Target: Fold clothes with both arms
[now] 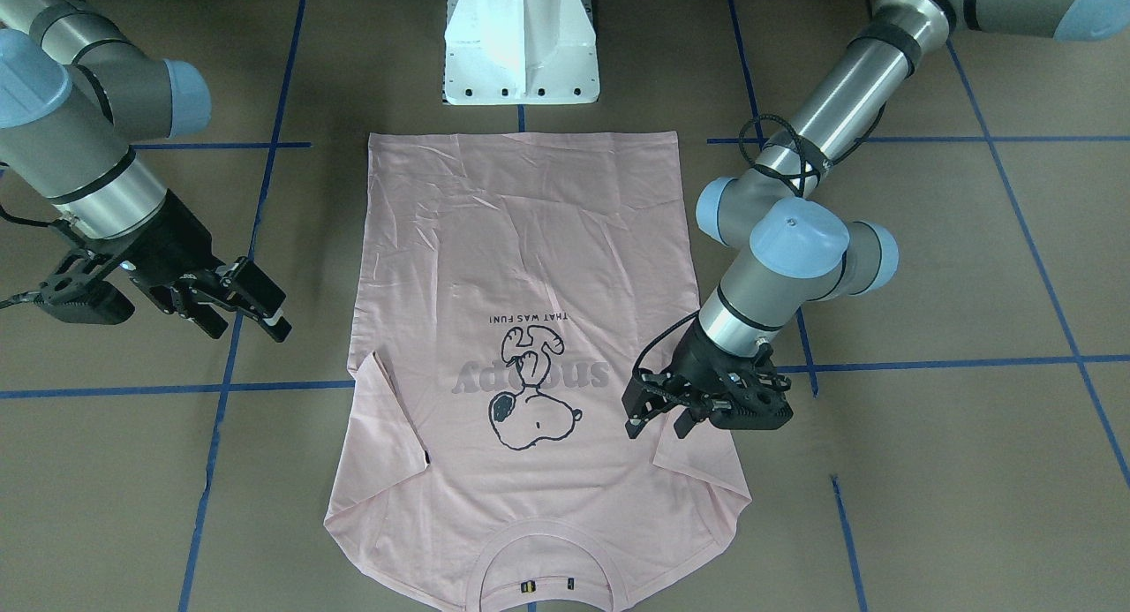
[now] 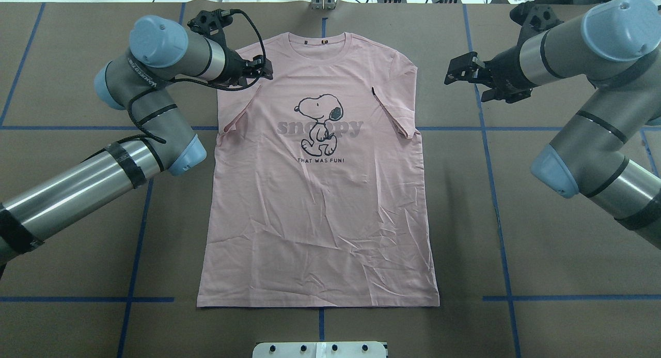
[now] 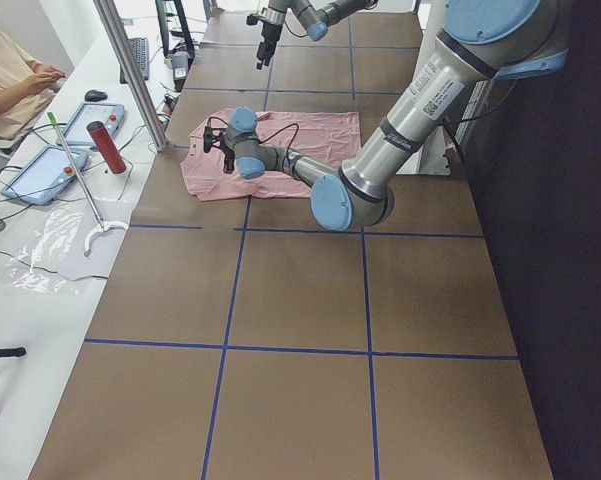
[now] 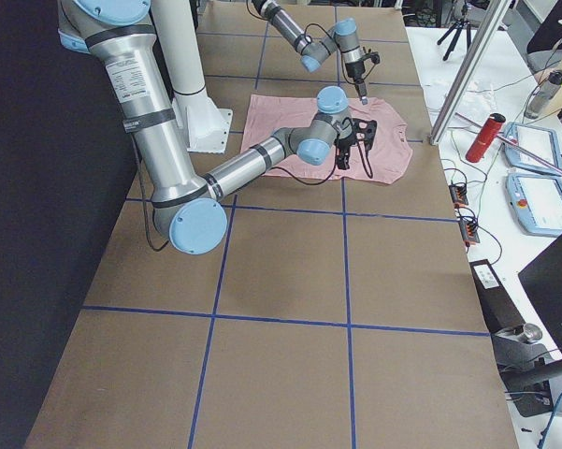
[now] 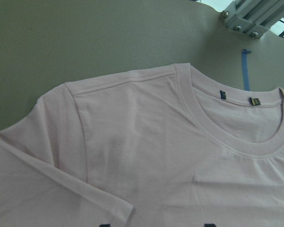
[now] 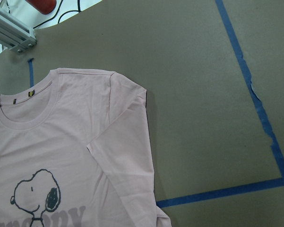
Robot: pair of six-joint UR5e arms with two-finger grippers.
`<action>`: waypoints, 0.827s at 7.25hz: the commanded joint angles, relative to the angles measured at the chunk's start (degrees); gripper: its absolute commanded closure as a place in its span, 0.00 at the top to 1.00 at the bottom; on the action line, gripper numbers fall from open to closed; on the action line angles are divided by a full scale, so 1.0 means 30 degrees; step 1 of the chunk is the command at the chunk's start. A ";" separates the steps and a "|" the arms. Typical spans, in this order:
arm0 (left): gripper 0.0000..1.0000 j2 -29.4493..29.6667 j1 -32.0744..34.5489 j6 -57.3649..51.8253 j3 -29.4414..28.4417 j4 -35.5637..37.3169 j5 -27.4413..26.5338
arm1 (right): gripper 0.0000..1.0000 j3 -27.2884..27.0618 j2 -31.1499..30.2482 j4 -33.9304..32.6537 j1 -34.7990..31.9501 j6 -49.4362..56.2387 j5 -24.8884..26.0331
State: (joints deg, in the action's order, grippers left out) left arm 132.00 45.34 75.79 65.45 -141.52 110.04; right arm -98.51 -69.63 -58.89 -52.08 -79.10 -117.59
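Desk point(image 2: 542, 244) is carrying everything, brown top with blue tape lines point(image 2: 496, 192). Left arm point(image 2: 103, 177) and right arm point(image 2: 594, 141) are reaching in from either side. Shirt point(image 2: 320, 218) is lying flat mid-desk, print side up, hem toward the pedestal point(image 1: 521, 47), collar at the far edge, both sleeves lying folded in over the body.

Left end effector point(image 2: 261, 68) is hanging over the shirt's shoulder on its side, fingers spread apart, gripping nothing; can't tell if it's touching cloth. Right end effector point(image 2: 457, 71) is sitting over bare desk near the other sleeve, clear of the shirt, fingers also apart and empty.

Print point(image 2: 320, 123) is showing across the chest. Collar point(image 2: 321, 37) is lying flat. Tag point(image 2: 373, 91) is showing at the sleeve on the right arm's side.
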 commanded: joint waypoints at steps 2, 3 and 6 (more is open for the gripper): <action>0.76 -0.3936 -0.0349 0.1423 0.6638 0.1816 0.1402 | 1.00 -0.1461 -0.0253 -0.0492 0.3979 -0.5000 0.3522; 0.76 -0.5052 -0.0349 0.1456 0.7907 0.1851 0.2653 | 1.00 -0.3065 -0.0314 -0.3135 0.6377 -0.6373 0.5313; 0.84 -0.5736 -0.0349 0.2890 0.9149 0.1822 0.2843 | 0.99 -0.7005 -0.1367 -0.7372 1.4138 -1.2292 1.2826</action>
State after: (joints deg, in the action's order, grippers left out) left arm 115.48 44.30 83.12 91.68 -136.08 118.66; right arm -116.27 -72.31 -76.79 -19.68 -109.70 -89.56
